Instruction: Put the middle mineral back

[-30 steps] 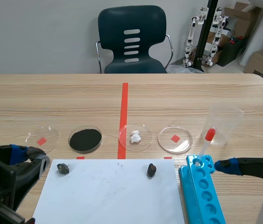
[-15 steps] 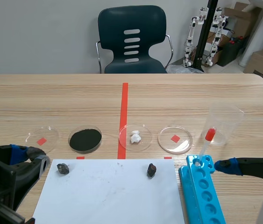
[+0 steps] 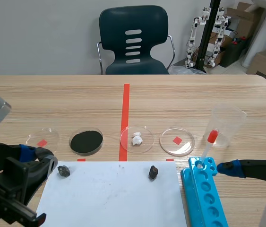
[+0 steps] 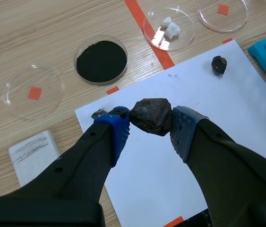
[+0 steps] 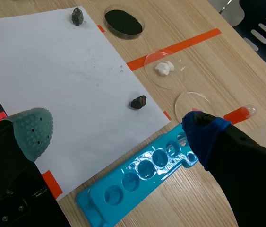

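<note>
My left gripper (image 4: 150, 119) is shut on a dark reddish-brown mineral (image 4: 151, 115), held above the left part of the white paper sheet (image 4: 170, 156). A small grey mineral (image 4: 98, 113) lies on the sheet just beside the left finger, and a dark mineral (image 4: 219, 64) lies near the sheet's far right corner. In the scene view the left gripper (image 3: 45, 163) hangs at the sheet's left edge, close to the grey mineral (image 3: 64, 170); the other mineral (image 3: 153, 172) sits to the right. My right gripper (image 5: 118, 132) is open, over the blue rack (image 5: 142, 177).
A row of dishes stands beyond the sheet: an empty one (image 3: 42, 141), black powder (image 3: 86, 141), white chunks (image 3: 136, 139), another empty one (image 3: 177, 141). A beaker (image 3: 227, 126) and a red-capped dropper (image 3: 208, 144) stand at the right. A white block (image 4: 33, 150) lies left of the sheet.
The left arm has shifted a little to the right, still gripping its mineral. The right arm and the things on the table have not moved.
</note>
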Controlling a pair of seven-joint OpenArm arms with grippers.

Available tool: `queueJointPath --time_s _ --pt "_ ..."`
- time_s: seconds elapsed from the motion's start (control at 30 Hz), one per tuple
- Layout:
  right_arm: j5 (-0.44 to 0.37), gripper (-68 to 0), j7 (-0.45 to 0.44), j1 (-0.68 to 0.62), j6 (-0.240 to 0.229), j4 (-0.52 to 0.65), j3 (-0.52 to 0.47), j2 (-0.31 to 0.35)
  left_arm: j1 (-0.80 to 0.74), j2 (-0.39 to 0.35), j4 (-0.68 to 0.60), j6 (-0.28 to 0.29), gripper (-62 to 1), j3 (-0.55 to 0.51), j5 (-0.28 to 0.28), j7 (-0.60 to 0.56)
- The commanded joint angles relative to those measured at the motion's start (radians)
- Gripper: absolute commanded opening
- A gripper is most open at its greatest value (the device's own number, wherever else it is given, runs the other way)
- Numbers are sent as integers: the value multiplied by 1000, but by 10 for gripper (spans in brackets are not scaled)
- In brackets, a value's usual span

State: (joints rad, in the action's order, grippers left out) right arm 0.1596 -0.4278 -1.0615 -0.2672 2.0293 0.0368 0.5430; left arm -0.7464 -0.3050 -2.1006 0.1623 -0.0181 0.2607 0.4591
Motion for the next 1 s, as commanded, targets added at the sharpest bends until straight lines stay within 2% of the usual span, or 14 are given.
queueJointPath --time_s 0.0,0.1,0.27,0.57,0.67,0.77,0.9,0.97 --pt "-10 -106 -15 0 5 27 -3 0 19 -13 9 -14 -432 28 4 -12" --pt "-10 -106 -15 0 5 27 -3 0 68 -18 42 -64 -432 86 -15 11" --pt "-10 -106 -15 0 5 27 -3 0 196 -17 135 -175 -432 189 -38 141" --pt "-10 -106 -15 0 5 27 -3 0 450 -3 303 -352 -432 392 -37 359" --pt "-10 -106 -15 0 5 27 -3 0 529 18 346 -418 -432 460 -36 425" --pt "-10 -106 -15 0 5 27 -3 0 604 43 392 -473 -432 524 -11 469" --pt "-10 -106 -15 0 5 27 -3 0 703 84 465 -567 -432 605 -11 543" --pt "-10 -106 -15 0 5 27 -3 0 751 102 502 -597 -432 637 -11 583"
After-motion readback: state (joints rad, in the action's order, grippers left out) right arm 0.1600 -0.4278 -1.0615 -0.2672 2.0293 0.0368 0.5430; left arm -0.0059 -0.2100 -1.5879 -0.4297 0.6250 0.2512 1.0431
